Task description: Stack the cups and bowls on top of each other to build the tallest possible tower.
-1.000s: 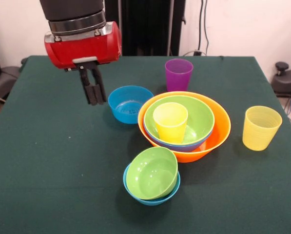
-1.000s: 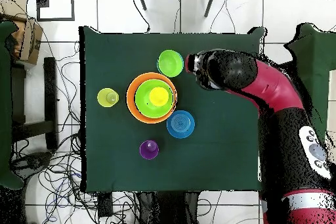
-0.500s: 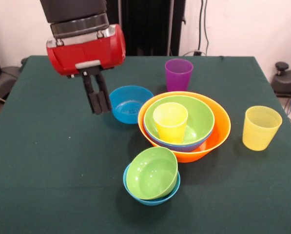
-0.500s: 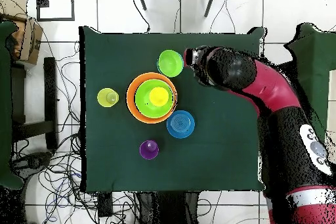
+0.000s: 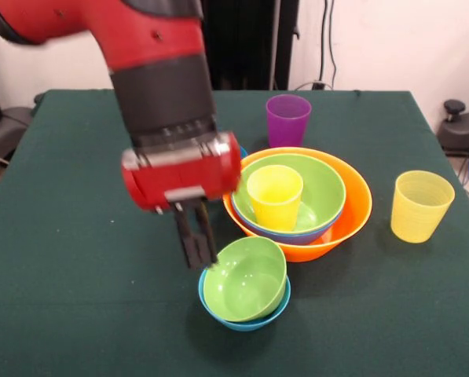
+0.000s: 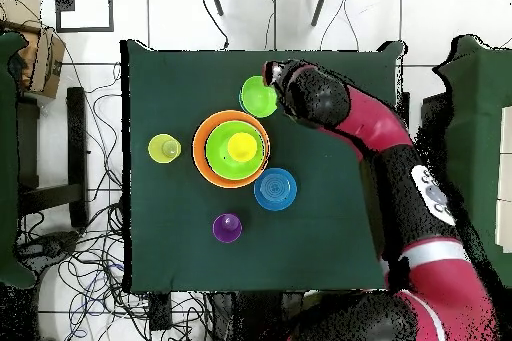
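The tower stands mid-table: the big orange bowl holds the large blue bowl, the medium green bowl and the opaque yellow cup. A small green bowl sits tilted in a small blue bowl in front of it. My gripper is shut and empty, its tips above that green bowl's left rim. The purple cup stands behind the tower and the ribbed pale yellow cup to its right. The other small blue bowl is almost hidden behind my arm in the front view.
The green cloth table carries everything. My arm reaches across the table's right side in the overhead view. Cables and a black stand lie on the floor around the table.
My gripper has moved from higher up, left of the small green bowl, forward and down to above that bowl's left rim. It stays shut. No bowl or cup has moved.
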You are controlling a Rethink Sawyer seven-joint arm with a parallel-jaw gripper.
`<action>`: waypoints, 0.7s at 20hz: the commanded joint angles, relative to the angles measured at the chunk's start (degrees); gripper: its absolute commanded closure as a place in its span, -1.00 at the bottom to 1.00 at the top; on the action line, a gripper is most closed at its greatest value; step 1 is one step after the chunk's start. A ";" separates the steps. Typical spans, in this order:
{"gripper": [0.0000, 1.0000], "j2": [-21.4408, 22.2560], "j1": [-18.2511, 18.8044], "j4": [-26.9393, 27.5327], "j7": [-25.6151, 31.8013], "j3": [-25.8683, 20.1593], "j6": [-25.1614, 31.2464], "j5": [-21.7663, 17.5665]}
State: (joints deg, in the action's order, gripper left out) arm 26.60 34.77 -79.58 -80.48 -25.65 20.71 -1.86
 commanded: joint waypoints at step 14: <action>-1.00 -7.63 -3.43 1.48 -7.38 0.85 -7.15 -1.70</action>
State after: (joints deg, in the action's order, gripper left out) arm 19.92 33.41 -79.01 -80.50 -25.67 16.32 -1.87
